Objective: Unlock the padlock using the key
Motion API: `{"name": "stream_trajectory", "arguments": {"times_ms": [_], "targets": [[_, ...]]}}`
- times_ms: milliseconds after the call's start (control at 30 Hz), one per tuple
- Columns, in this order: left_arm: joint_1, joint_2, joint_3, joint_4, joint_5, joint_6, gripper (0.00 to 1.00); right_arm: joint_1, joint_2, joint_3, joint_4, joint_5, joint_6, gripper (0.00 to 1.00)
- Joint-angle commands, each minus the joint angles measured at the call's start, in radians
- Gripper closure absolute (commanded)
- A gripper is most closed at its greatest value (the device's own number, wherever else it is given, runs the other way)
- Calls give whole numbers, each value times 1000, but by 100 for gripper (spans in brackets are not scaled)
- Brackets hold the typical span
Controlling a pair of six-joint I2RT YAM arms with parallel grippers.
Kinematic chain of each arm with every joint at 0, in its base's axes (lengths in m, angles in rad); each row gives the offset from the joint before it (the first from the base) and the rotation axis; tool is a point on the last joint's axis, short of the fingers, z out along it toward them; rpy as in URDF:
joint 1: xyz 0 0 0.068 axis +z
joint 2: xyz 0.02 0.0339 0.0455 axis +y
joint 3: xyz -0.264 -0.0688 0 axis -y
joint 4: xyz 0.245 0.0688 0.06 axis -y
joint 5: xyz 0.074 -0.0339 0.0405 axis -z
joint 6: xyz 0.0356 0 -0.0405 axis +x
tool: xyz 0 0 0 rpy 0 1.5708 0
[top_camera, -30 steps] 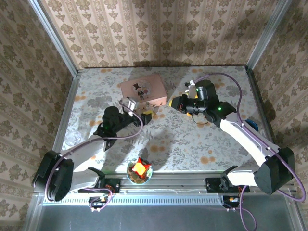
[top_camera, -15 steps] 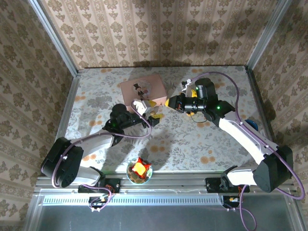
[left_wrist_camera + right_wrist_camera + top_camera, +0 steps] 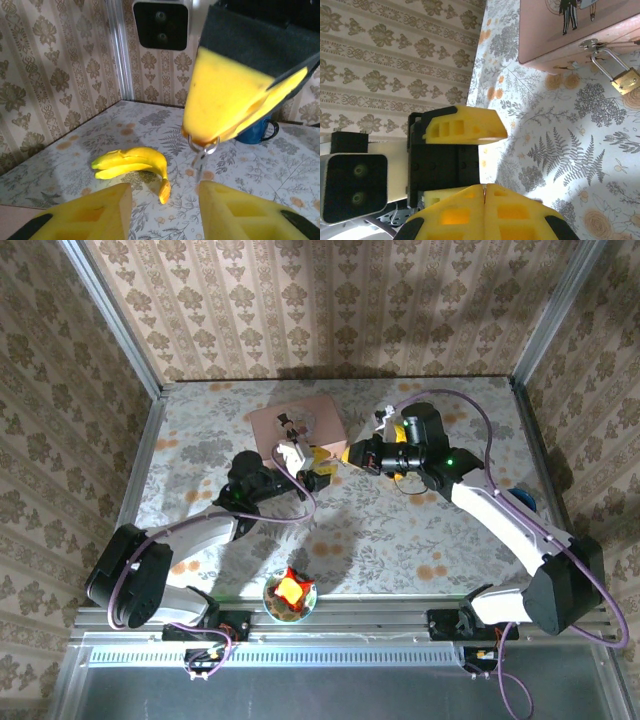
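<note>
Slim key [image 3: 200,157] pinched; brass padlock [image 3: 626,81] on the smooth pink box [image 3: 570,30].
The right end effector [image 3: 485,190], blocky and yellow, is clamped on the silvery key's ring at the centre of the left wrist view. The left end effector [image 3: 165,192] stands half apart, empty. The padlock hangs upper right in the right wrist view.

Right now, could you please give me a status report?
Left pincer open. Right pincer shut on the key. Padlock hangs on the pink box hasp. Banana apart.

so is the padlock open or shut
Shut: the padlock has both shackle legs seated in its brass body, hooked through the latch of the pink box.
</note>
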Motion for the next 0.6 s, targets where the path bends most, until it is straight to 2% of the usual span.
{"name": "stream_trajectory", "arguments": {"times_ms": [0, 100, 267, 433, 567], "targets": [[-9, -13, 28, 0, 25, 3, 66, -5, 9, -5, 4, -31, -16, 100], [-10, -14, 31, -19, 25, 9, 69, -5, 10, -5, 8, -30, -14, 100], [-10, -19, 25, -43, 61, 27, 54, -4, 7, -1, 9, -28, -15, 100], [-10, -26, 9, -43, 93, 42, 45, -4, -2, -1, 5, -26, -21, 100], [-10, -18, 3, -31, 121, 48, 41, -5, -2, -10, 11, -26, -15, 100]]}}
